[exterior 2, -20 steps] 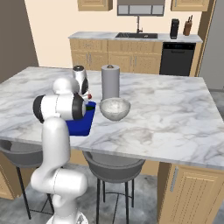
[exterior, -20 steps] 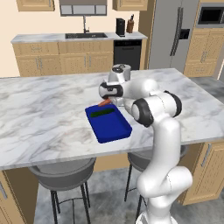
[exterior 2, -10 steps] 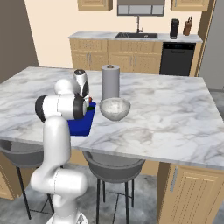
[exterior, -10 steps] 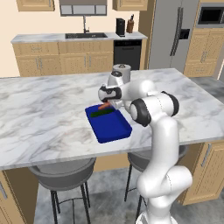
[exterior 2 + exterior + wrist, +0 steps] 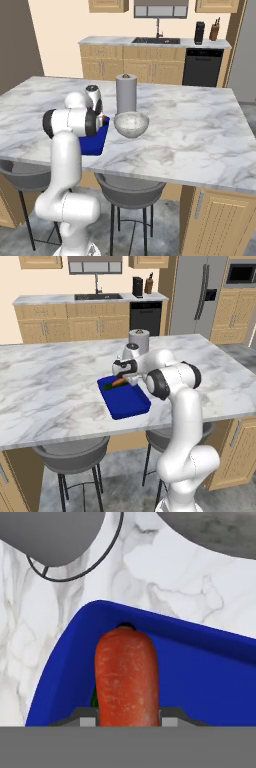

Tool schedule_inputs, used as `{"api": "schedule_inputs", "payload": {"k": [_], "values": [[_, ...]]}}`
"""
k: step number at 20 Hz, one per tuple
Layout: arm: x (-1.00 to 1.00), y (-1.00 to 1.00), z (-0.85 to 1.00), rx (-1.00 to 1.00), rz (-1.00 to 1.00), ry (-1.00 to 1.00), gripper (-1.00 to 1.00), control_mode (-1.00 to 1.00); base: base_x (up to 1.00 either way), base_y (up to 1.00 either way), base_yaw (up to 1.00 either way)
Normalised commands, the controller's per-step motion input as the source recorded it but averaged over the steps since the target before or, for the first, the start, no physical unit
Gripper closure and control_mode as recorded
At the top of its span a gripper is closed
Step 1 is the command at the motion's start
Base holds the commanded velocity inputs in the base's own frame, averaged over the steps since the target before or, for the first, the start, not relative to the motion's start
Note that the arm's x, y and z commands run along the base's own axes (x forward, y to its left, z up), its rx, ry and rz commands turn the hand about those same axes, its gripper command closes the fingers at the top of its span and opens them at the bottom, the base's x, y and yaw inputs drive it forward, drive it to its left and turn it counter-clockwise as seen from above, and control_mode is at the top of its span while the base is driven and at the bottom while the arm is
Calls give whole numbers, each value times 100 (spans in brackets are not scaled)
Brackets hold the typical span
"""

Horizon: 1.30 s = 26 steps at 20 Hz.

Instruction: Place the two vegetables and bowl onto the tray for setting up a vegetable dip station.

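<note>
In the left base view the gripper [image 5: 121, 379] is seen just left of centre, lowered over the far end of the tray [image 5: 131, 407], which lies on the marble counter [image 5: 50, 386] slightly below the middle of the frame. The carrot [image 5: 118, 383] is clamped between the fingers and is held low over the inside of the tray; whether it touches the tray floor cannot be told. A sliver of green, the cucumber [image 5: 108, 387], is seen just beside the carrot, to its lower left, inside the tray near the far rim.

In the hand view the carrot [image 5: 127, 679] rises from the bottom centre of the frame, gripped on both sides at its lower end by the finger pads [image 5: 85, 717]. The blue tray [image 5: 210, 677] is spread behind and around it across the lower half of the frame, and a thin strip of the green cucumber [image 5: 93, 698] is glimpsed at the carrot's left edge. Bare marble counter [image 5: 165, 587] is seen beyond the tray rim in the upper half.

In the right base view the bowl [image 5: 131, 124] stands on the counter near the centre of the frame, just right of the tray [image 5: 94, 142] and outside it. The paper towel roll [image 5: 126, 93] stands upright directly behind the bowl. The gripper itself is largely hidden there by the arm's own wrist, with a small spot of orange carrot [image 5: 104, 119] showing at its right edge.
</note>
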Motion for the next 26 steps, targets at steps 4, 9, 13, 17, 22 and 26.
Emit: {"api": "schedule_inputs", "payload": {"k": [4, 9, 13, 17, 22, 26], "values": [[21, 0, -23, 0, 0, 0, 100, -100, 0, 0, 0], [32, 0, -14, 0, 0, 0, 100, -100, 0, 0, 0], [25, 0, -4, 0, 0, 0, 100, -100, 0, 0, 0], [5, 0, -3, 0, 0, 0, 100, -100, 0, 0, 0], [0, 0, 0, 0, 0, 0, 100, -100, 0, 0, 0], [0, 0, 0, 0, 0, 0, -100, -100, 0, 0, 0]]}}
